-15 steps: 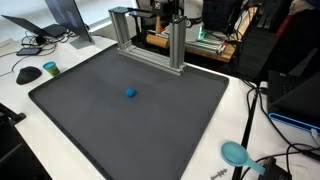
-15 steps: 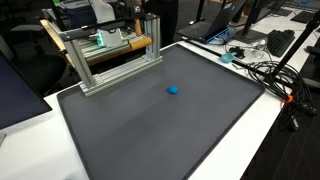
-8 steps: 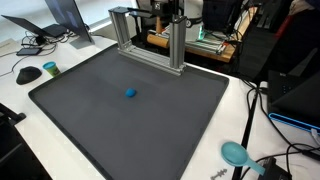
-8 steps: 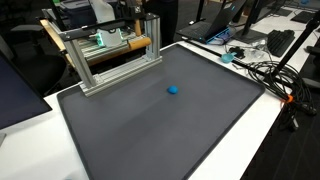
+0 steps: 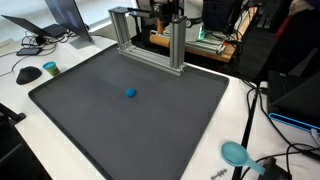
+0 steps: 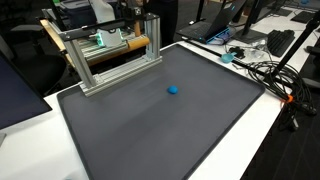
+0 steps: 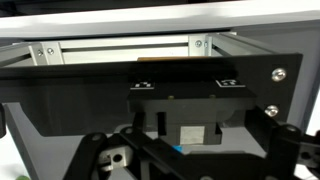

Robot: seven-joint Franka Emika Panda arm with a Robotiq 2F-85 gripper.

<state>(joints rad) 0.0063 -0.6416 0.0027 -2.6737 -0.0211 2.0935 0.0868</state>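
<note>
While the claw (image 7: 190, 165) is being held wide open with a black mount between its jaws, a small blue piece (image 5: 130, 94) is lying near the middle of a dark mat (image 5: 90, 125), well apart from the claw. An aluminium frame (image 5: 150, 38) is standing along the far edge of the mat, between the claw and the blue piece, and is being shown in both exterior views. On the white tabletop (image 5: 238, 105) around the mat, a computer mouse (image 5: 29, 73) and a small teal-lidded tub (image 5: 50, 68) are lying to the left, a teal scoop (image 5: 234, 152) is lying at the near right, and a tangle of cables (image 6: 268, 72) is being shown beside the mat in an exterior view.
</note>
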